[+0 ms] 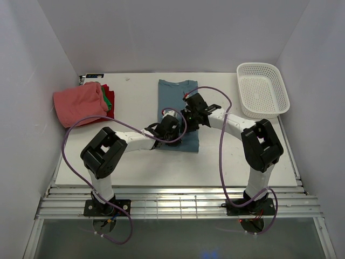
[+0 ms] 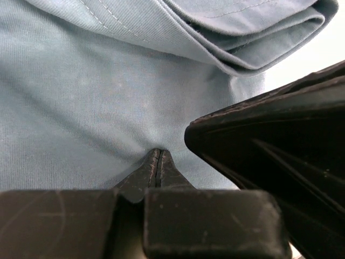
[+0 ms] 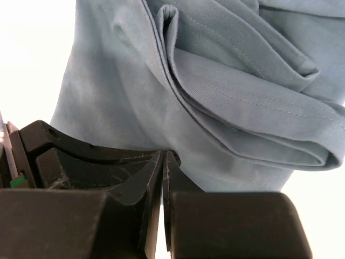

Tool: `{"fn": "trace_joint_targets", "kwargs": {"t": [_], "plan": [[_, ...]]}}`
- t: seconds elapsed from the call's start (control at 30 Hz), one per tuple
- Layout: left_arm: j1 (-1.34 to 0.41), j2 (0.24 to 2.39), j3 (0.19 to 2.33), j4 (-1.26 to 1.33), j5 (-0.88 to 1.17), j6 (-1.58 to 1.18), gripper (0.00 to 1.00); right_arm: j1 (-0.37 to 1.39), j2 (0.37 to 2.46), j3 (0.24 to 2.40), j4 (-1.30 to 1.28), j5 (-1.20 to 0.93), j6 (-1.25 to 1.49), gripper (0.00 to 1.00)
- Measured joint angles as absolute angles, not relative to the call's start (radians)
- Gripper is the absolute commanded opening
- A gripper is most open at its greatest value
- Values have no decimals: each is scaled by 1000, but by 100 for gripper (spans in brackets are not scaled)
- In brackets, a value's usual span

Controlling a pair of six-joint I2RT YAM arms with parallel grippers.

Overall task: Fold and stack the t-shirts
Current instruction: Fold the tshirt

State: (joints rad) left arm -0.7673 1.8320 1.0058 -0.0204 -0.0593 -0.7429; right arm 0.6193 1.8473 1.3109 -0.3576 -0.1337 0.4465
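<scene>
Nearest to the camera, at the near edge of the white table, the left arm and the right arm are bolted side by side. Both reach to the middle of the table and meet over the blue t-shirt. This shirt lies as a long narrow strip from the far middle of the table toward the near side, with its collar at the far end.

In the left wrist view, the left claw has its fingers pressed together on the blue cloth, and small wrinkles run out from the tips. In the right wrist view, the right claw is also pressed together and pinches the same shirt, just beside a thick bundle of folded layers with a stitched hem.

At the far left of the table lies a pile of folded shirts: a pink t-shirt on top, with a green t-shirt and a red t-shirt showing at its right edge. A white mesh basket stands at the far right corner, well apart from the shirts.
</scene>
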Motion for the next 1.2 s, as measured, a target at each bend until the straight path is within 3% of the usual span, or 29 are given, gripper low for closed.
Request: {"fn": "trace_joint_targets", "kwargs": {"t": [0.27, 0.8, 0.97, 1.1, 1.13, 1.2], "plan": [[-772, 1805, 959, 12, -59, -765, 0, 623, 1890, 1324, -376, -90, 437, 8], [-918, 1661, 790, 15, -44, -826, 0, 614, 2049, 1623, -472, 126, 363, 8], [-953, 1634, 785, -19, -37, -833, 0, 608, 2029, 1608, -482, 162, 356, 8], [-987, 1591, 813, -107, -46, -833, 1, 612, 1880, 1466, -493, 171, 366, 24], [-993, 1575, 827, -131, -54, -835, 6, 615, 1821, 1426, -498, 174, 369, 33], [-1004, 1521, 850, -176, -78, -835, 23, 625, 1684, 1338, -496, 179, 385, 41]]}}
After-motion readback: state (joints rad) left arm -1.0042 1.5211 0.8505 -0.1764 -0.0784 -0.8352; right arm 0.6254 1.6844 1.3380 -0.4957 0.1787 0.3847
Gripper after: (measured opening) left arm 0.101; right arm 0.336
